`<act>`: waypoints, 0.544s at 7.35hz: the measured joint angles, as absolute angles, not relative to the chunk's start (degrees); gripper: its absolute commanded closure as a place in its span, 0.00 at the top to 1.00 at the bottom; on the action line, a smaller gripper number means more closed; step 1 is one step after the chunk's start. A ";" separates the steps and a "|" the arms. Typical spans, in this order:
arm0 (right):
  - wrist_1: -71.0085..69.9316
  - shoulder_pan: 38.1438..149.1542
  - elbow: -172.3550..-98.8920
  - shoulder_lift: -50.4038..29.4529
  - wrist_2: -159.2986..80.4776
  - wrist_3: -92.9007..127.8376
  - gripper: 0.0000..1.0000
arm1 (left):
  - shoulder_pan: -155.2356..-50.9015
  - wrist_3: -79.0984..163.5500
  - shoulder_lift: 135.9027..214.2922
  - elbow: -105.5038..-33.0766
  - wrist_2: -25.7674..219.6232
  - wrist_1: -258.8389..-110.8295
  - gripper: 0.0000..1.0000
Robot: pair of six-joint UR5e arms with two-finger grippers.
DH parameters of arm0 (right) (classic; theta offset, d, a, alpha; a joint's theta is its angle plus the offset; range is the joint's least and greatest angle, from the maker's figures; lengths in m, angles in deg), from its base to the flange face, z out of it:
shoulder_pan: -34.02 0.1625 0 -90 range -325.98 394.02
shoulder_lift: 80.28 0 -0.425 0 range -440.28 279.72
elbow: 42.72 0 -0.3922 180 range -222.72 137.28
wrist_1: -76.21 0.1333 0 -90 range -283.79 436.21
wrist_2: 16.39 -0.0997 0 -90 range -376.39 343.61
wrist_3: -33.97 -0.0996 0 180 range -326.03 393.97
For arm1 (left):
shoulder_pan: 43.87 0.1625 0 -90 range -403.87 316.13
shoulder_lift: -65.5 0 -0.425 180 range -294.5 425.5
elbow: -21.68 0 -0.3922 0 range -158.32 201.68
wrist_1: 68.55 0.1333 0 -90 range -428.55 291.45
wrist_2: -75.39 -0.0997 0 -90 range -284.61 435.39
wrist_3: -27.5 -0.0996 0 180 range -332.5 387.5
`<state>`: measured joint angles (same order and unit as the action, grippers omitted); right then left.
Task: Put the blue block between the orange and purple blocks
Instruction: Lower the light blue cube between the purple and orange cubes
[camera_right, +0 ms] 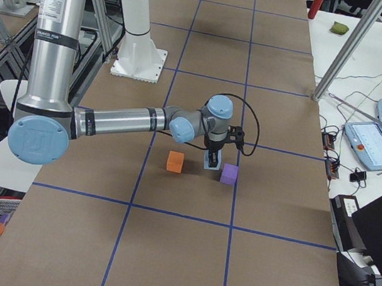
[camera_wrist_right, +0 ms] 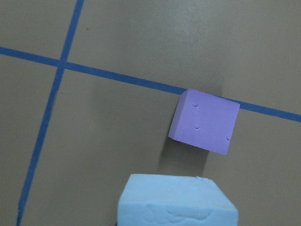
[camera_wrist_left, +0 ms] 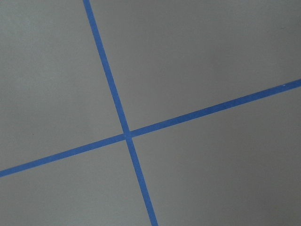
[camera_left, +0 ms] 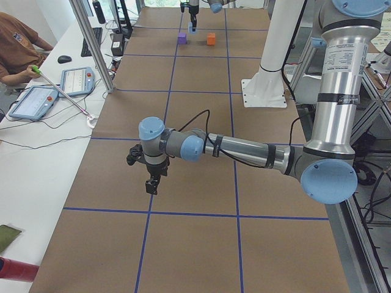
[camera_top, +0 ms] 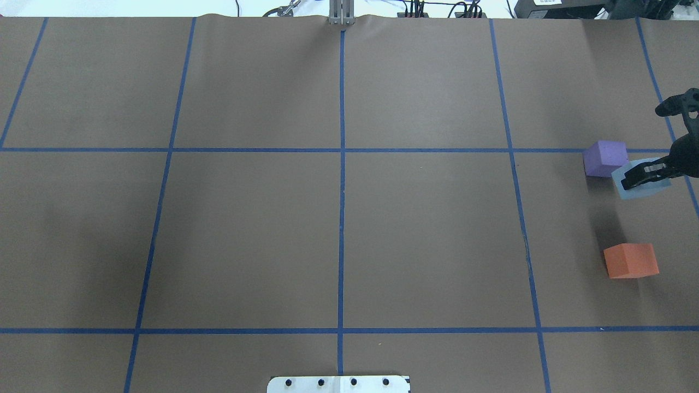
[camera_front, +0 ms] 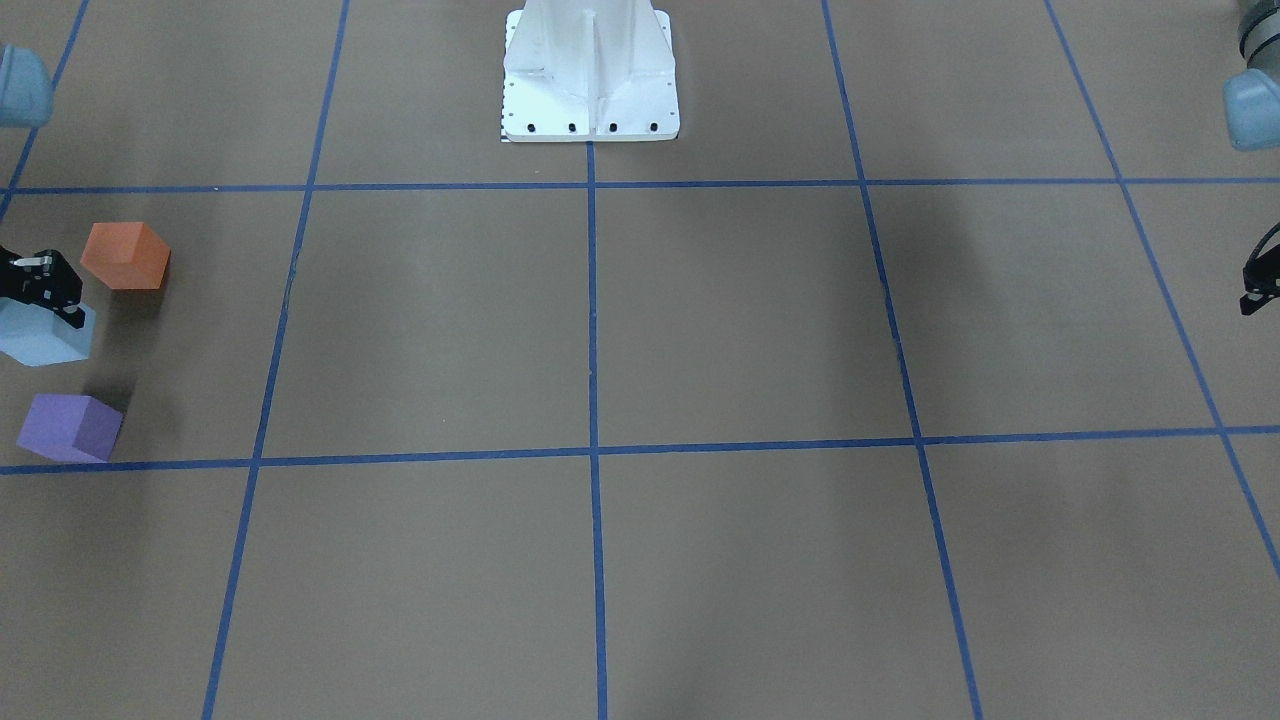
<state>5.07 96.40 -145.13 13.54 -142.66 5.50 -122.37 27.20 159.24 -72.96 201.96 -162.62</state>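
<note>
Blue block (camera_wrist_right: pixel 176 200) fills the bottom edge of the right wrist view, with the purple block (camera_wrist_right: pixel 205 121) just above it at centre right, sitting on a tape line. That view has no orange block and no fingers.

Front view, left edge: orange block (camera_front: pixel 125 256) on top, blue in the middle, purple at the bottom, each apart from the next. Overhead, right edge: blue reads as overlapping purple's lower right corner, with orange well below.

Right tool (camera_top: pixel 633 179) is clamped on the blue block. The block is clear of the desk (camera_wrist_left: pixel 211 56).

Left wrist view shows only bare desk and one tape cross (camera_wrist_left: pixel 126 135). Left tool (camera_left: pixel 152 185) hangs over the desk at centre left of the left view; can't tell whether it's open or closed.

Count: 3 blocks (1 blue, 1 orange, 1 purple), 2 arms, 1 white pedestal (camera_front: pixel 590 75), 1 operator (camera_left: pixel 18 46).
</note>
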 measured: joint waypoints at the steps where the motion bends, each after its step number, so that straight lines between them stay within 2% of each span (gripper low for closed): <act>1: 5.50 96.06 -143.24 12.85 -142.76 3.89 0.00 | -122.36 27.20 159.26 -72.83 201.96 -162.61 1.00; 4: 5.84 92.35 -140.06 10.21 -142.39 -2.84 0.00 | -122.36 26.85 159.40 -72.32 201.96 -162.60 1.00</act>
<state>5.84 92.35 -140.06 10.21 -142.39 -2.84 -122.36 26.85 159.40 -72.32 201.96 -162.60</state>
